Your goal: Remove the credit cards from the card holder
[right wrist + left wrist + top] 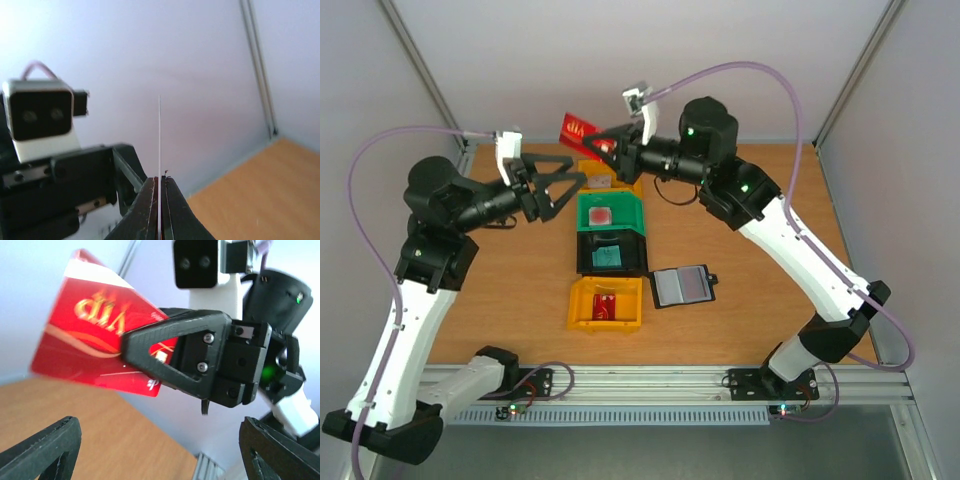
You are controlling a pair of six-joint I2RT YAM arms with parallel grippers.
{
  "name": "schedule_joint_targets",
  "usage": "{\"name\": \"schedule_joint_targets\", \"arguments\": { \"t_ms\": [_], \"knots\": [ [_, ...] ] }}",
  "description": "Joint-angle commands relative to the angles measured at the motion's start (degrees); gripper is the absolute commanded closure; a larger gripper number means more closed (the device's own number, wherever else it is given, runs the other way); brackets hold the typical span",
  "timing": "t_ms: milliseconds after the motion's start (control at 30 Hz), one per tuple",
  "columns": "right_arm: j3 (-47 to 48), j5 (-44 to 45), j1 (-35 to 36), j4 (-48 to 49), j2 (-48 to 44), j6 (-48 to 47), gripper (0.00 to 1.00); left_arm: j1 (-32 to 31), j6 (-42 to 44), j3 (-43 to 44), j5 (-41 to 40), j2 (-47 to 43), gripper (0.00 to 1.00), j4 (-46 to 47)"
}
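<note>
The left pincer [565, 192] hangs empty with its jaws apart. It points rightward at the red card [577, 128], which is raised just beyond its tips with its long axis jutting leftward out of the right pincer [607, 143], clamped on one end. The card holder [683, 286] lies open on the table, well below the right pincer and nearer that arm. Its pockets are too small to read, and the yellow bin [588, 170] under the right pincer is partly hidden.

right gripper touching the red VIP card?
Touching. Right wrist view shows the thin red plastic VIP card edge-on, pinched between the fingers of the shut right gripper.
</note>
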Motion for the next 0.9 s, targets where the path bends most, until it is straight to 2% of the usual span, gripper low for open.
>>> {"name": "schedule_joint_targets", "arguments": {
  "t_ms": [0, 100, 233, 400, 500, 633, 800, 867],
  "knots": [
    [7.6, 5.7, 0.0, 7.8, 1.5, 1.2, 0.99, 0.3, -7.3, 7.2, -5.6, 2.4, 0.13, 12.2],
    [11.3, 4.1, 0.0, 5.6, 3.2, 1.1, 0.99, 0.4, -10.7, 9.8, -9.0, 3.7, 0.13, 12.3],
    [10.5, 4.1, 0.0, 10.1, 2.8, 2.5, 0.99, 1.6, -12.1, 12.6, -12.5, 5.6, 0.15, 12.1],
    [14.7, 0.6, -0.1, 10.5, 4.3, 2.2, 0.99, 2.5, -19.5, 22.2, -12.5, 13.1, 0.19, 19.9],
    [14.1, 1.8, -0.6, 14.8, 3.7, 3.7, 0.99, 2.5, -22.4, 23.5, -11.9, 14.6, 0.21, 20.7],
    [16.8, 0.5, -1.3, 17.1, 5.1, 3.4, 0.99, 2.5, -20.3, 25.1, -12.6, 14.7, 0.23, 19.0],
    [21.2, -3.9, -1.8, 8.6, 5.9, 0.9, 0.99, 2.7, -16.7, 27.0, -12.6, 14.2, 0.22, 16.1],
    [21.3, -7.8, -3.0, 6.9, 5.4, 0.4, 0.98, 2.7, -15.6, 26.7, -9.9, 13.5, 0.21, 14.3]
  ]
}}
